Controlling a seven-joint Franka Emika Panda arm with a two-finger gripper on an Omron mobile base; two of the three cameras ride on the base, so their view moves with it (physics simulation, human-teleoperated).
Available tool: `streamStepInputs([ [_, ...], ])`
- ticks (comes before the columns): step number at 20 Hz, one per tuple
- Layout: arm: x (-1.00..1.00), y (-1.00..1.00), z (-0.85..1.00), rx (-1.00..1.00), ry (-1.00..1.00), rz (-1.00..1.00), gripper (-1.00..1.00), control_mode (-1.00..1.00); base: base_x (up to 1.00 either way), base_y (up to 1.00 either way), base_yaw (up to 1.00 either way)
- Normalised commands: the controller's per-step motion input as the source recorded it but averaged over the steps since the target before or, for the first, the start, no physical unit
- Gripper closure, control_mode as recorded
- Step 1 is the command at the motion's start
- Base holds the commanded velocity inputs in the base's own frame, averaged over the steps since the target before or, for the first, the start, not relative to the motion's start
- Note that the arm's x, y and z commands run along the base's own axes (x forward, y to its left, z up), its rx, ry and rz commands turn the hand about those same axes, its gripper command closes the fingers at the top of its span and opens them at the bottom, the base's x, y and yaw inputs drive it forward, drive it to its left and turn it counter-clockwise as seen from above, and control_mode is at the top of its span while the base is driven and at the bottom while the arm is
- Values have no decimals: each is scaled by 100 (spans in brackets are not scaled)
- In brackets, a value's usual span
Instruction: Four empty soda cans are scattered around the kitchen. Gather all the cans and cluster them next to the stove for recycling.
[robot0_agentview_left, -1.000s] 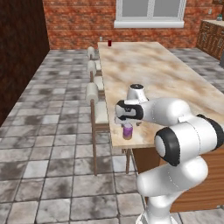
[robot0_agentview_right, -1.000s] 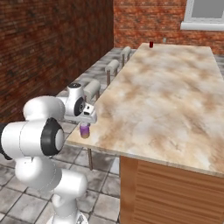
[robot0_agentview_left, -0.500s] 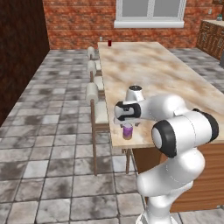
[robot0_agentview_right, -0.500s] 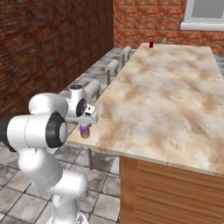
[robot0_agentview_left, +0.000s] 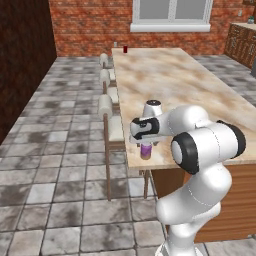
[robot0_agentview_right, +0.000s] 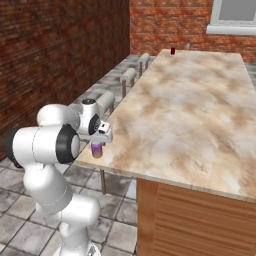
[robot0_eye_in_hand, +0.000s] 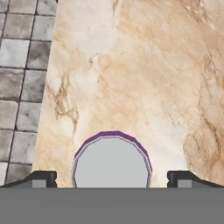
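hand (robot0_eye_in_hand: 112, 177) spread, still above purple can (robot0_agentview_left: 145, 150), can unmoved | can at lower centre of frame, bench (robot0_agentview_left: 175, 80) near corner | red can (robot0_agentview_left: 125, 49) at far end | chairs (robot0_agentview_left: 111, 125) alongside

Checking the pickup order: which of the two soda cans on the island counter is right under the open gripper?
The purple can with the silver top, at the near counter corner, sits between the open gripper's fingertips. The red can stands at the far end.

A row of white-cushioned stools (robot0_agentview_left: 111, 107) is standing along the left edge of the long beige marbled counter (robot0_agentview_left: 180, 85). A white-framed window (robot0_agentview_left: 170, 15) is sitting in the far brick wall, and wooden cabinets (robot0_agentview_left: 242, 42) are showing at right.
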Motion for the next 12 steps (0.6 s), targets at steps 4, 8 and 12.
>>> streamStepInputs([
  [4,9,0,-12,0,0,0,-100,-100,0,0,0],
  [8,6,0,-10,0,0,0,-100,-100,0,0,0],
  [12,0,0,-9,0,0,0,-100,-100,0,0,0],
])
